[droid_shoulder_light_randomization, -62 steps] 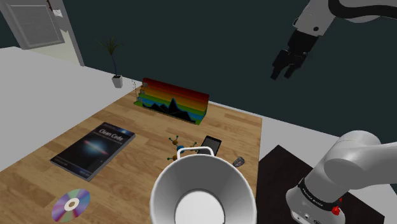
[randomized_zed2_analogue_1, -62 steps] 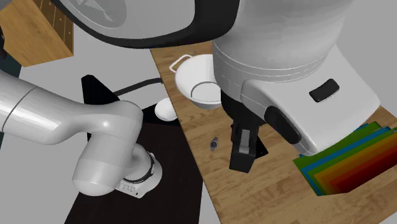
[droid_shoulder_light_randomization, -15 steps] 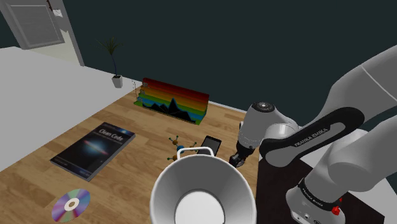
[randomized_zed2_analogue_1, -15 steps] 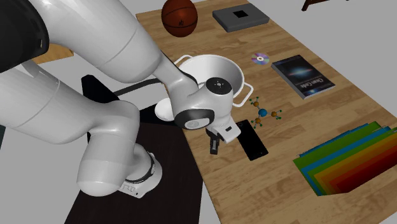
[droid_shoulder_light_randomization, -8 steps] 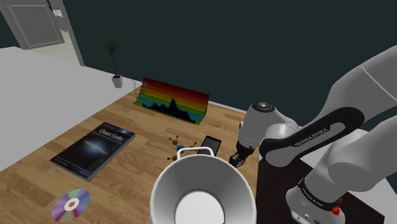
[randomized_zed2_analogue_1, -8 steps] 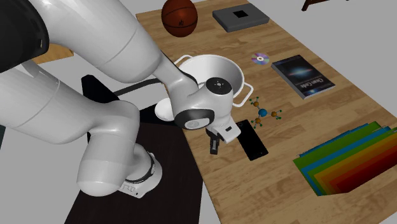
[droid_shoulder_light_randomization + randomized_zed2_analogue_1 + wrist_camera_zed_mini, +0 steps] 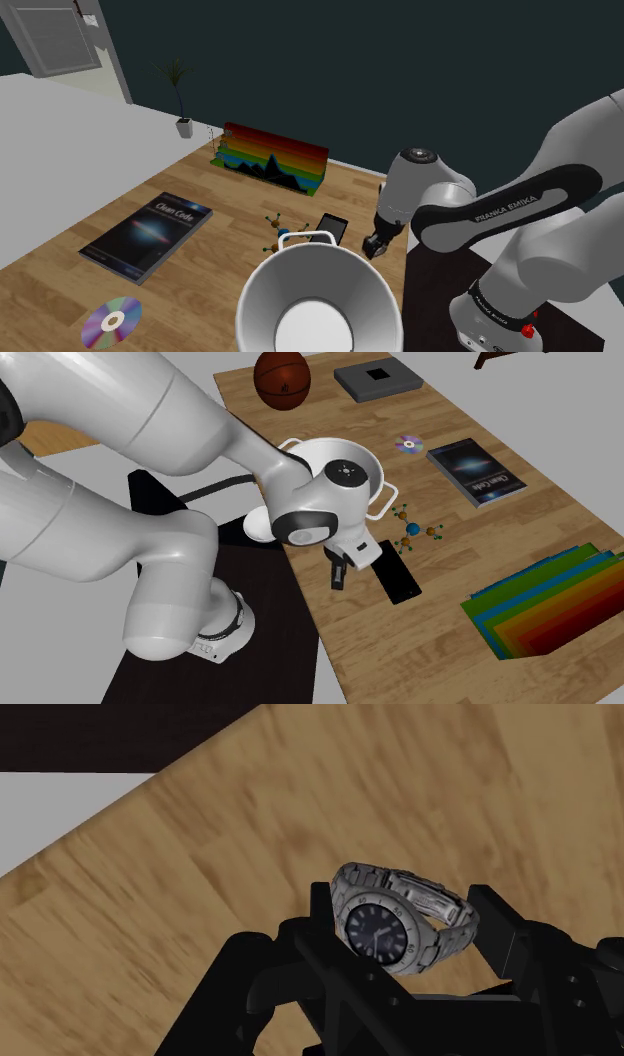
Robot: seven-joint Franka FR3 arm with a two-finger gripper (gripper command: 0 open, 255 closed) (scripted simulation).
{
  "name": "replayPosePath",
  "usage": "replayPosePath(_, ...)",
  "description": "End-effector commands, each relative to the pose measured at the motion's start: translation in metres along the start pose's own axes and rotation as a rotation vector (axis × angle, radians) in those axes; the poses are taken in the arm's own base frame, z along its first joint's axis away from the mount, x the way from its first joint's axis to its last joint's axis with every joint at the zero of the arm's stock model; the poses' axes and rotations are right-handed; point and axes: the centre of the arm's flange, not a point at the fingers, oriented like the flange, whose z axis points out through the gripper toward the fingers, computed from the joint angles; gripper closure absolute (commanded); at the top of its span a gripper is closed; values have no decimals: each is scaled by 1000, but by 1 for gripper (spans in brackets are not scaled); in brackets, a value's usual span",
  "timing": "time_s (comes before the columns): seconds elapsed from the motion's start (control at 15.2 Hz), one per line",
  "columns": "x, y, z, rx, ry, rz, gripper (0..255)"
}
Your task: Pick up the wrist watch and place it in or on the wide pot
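Observation:
A silver wrist watch (image 7: 383, 926) with a dark dial sits clasped between my black fingers, just above the wooden table top. In the shoulder view my gripper (image 7: 375, 246) points down at the table's right edge, close beside the wide white pot (image 7: 262, 292). In the second exterior view the gripper (image 7: 338, 580) hangs a short way from the pot (image 7: 373, 473), which has two handles and stands open. The gripper (image 7: 402, 901) is shut on the watch.
A black phone (image 7: 333, 227) lies right next to the gripper, with a small molecule model (image 7: 277, 232) beyond it. Farther off are a book (image 7: 148, 233), a CD (image 7: 112, 320), a rainbow block (image 7: 272, 158), a basketball (image 7: 282, 379) and a small white bowl (image 7: 259, 525).
Four seconds ago the gripper hung high and the watch lay on the table. In the last half second the arm has risen slightly with the watch in its grip.

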Motion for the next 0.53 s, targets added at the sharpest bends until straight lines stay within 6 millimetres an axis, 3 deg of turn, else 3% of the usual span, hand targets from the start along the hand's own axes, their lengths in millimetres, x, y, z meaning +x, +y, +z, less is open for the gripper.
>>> replayPosePath(0.0, 0, 1, -11, 0, -1, 0, 255)
replayPosePath(0.46, 2, 3, -48, 0, -1, 0, 255)
